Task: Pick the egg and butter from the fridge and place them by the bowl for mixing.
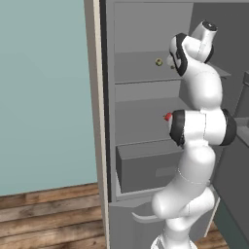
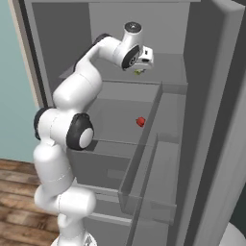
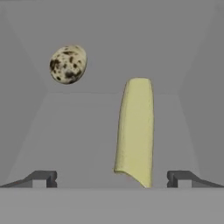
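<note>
1. Inside the open fridge (image 1: 146, 121), the white arm reaches to an upper shelf (image 2: 115, 77).
2. The claw (image 3: 111, 178) stands with its jaws wide apart, gripping nothing, the pale yellow butter (image 3: 135, 135) lying between its dark fingertips (image 3: 43, 178).
3. The speckled egg (image 3: 68, 64) rests farther back on the same shelf, apart from the butter.
4. A small red item (image 2: 141, 122) sits on the shelf below.
</note>
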